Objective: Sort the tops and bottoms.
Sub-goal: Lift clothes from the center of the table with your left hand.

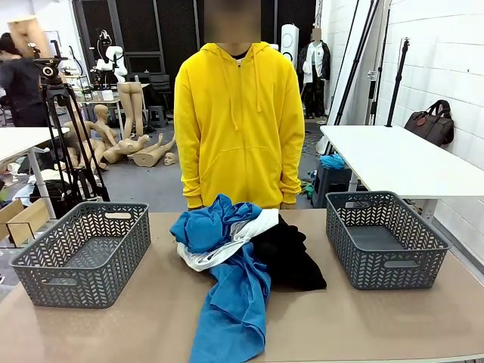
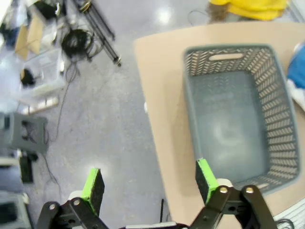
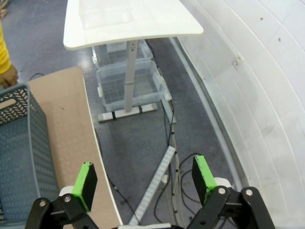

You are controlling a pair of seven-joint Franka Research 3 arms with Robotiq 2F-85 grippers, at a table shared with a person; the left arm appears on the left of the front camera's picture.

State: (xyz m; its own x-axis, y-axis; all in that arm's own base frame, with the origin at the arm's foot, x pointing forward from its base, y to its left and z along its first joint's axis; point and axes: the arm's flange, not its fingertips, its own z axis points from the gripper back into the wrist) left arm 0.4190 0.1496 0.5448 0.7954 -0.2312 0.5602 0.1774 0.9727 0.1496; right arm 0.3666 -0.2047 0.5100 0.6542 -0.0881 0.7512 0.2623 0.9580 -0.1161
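A heap of clothes lies at the middle of the brown table (image 1: 363,325). The tops are a blue garment (image 1: 231,302) trailing toward the near edge, another blue one (image 1: 204,223) bunched on the heap, and a white shirt (image 1: 227,246) between them. The black bottoms (image 1: 291,257) lie at the heap's right side. My left gripper (image 2: 150,183) hangs open over the table's left edge and floor, beside the left basket (image 2: 233,114). My right gripper (image 3: 143,176) hangs open over the floor past the table's right edge, nothing between its fingers.
Two empty grey baskets flank the heap, the left basket (image 1: 83,253) and the right basket (image 1: 386,238), whose corner also appears as the basket (image 3: 19,157). A person in a yellow hoodie (image 1: 238,125) stands at the far side. A white table (image 3: 128,21) stands beyond on the right.
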